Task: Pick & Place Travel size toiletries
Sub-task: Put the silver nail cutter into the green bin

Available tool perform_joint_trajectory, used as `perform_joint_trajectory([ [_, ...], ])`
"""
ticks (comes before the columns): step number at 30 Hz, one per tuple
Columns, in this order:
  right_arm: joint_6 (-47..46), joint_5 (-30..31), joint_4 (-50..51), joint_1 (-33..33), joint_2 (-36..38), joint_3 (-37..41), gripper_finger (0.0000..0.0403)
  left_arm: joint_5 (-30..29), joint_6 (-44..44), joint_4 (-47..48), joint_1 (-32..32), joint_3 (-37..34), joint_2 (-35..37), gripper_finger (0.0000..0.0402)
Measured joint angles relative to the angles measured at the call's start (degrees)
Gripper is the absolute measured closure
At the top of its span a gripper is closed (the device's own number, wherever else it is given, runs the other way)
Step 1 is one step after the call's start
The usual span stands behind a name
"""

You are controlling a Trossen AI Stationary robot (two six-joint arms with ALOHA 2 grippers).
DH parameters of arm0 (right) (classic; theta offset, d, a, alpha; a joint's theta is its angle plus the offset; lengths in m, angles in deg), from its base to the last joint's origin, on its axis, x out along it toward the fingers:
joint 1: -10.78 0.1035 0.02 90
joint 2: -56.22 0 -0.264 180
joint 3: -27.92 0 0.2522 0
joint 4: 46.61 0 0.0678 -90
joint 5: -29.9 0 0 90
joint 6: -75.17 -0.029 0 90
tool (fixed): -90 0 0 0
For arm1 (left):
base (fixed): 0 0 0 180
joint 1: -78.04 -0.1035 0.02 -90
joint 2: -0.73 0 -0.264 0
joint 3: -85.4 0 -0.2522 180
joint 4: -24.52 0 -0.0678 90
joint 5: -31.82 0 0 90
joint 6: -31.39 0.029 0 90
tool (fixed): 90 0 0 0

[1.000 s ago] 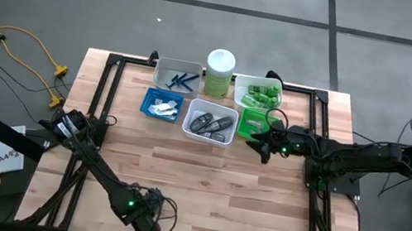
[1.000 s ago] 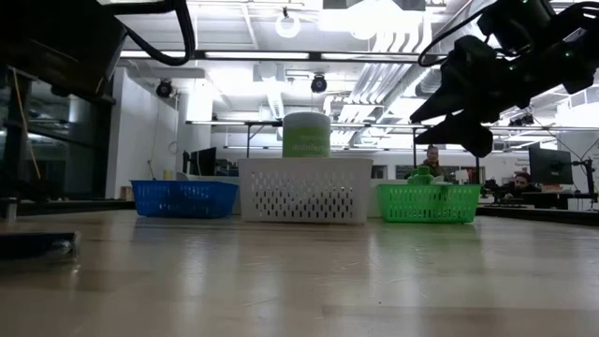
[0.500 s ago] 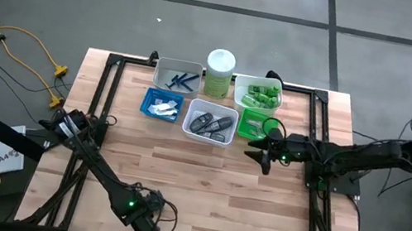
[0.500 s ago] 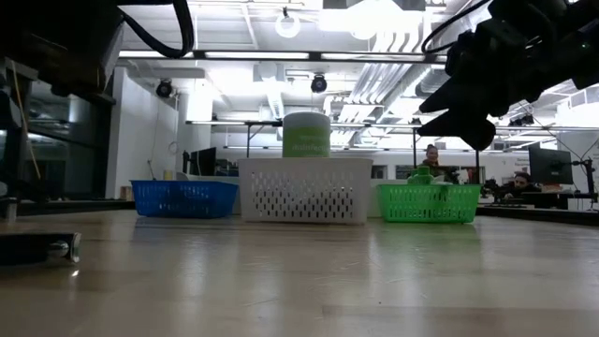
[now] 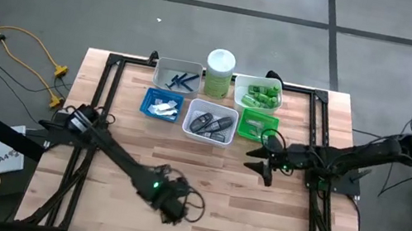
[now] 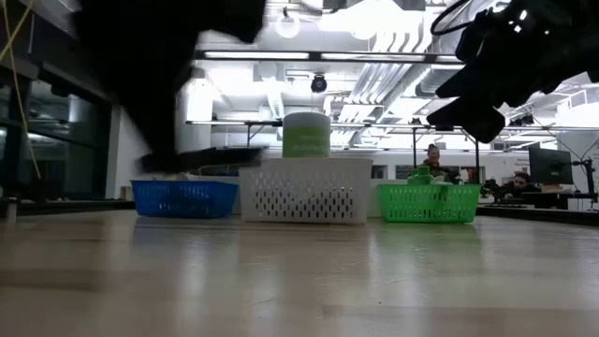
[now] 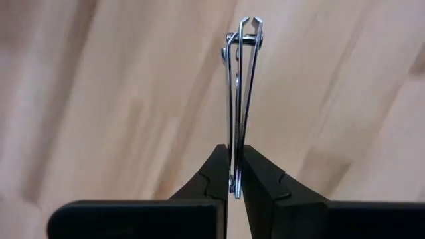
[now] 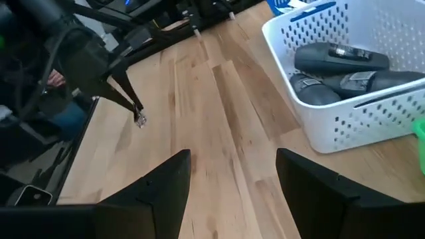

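A grey concrete floor (image 5: 203, 31) surrounds the wooden desk (image 5: 203, 182). Beyond it, a bright hall holds white ceiling ducts (image 6: 374, 56), round lamps (image 6: 287, 23), and far tables.

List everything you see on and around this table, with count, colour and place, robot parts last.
Table: one, pale wood, dark frame.
Grey tray: one, back row, holds blue razors.
Canister: one, pale green, white lid, back centre.
White tray, back right: one, holds green tubes.
Blue tray: one, holds clear packets.
White tray, centre: one, holds dark grey oval cases.
Green tray: one, right of the centre tray.
Clipper: one, silver, held clear of the table.
People: two, far background of the room.
Left gripper: fingers shut on the clipper, front centre.
Right gripper: fingers open, beside the green tray.
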Motion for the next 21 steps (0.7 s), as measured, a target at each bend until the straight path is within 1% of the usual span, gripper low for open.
perform_joint_trajectory([
  [3, 2.6, 0.3, 0.2, 1.6, 0.0, 0.0, 0.0188, -1.7, 7.2, -0.3, -2.9, 2.7, 0.0, 0.0387],
  [7, 5.2, 1.6, 0.4, 5.0, -1.1, 0.0, 0.0188, -5.8, 14.3, -0.3, -5.4, 5.6, 0.0, 0.0387],
  [11, 8.1, 7.4, -0.4, 11.1, -3.8, 0.0, 0.0188, -10.4, 21.1, -4.0, -6.9, 6.5, 0.2, 0.0387],
  [14, 12.5, 13.0, -4.2, 15.7, -8.3, 0.0, 0.0188, -14.3, 28.1, -8.8, -7.3, 6.5, 0.2, 0.0387],
  [16, 15.9, 16.3, -9.4, 17.9, -11.8, 0.0, 0.0188, -15.3, 31.8, -11.7, -7.4, 6.5, 0.2, 0.0387],
  [19, 20.6, 21.0, -18.0, 19.7, -17.2, 0.0, 0.0188, -17.2, 35.8, -14.7, -7.3, 6.5, 0.2, 0.0387],
  [21, 23.7, 22.9, -23.5, 20.2, -20.8, 0.0, 0.0188, -18.0, 37.2, -16.1, -7.3, 6.5, 0.2, 0.0387],
])
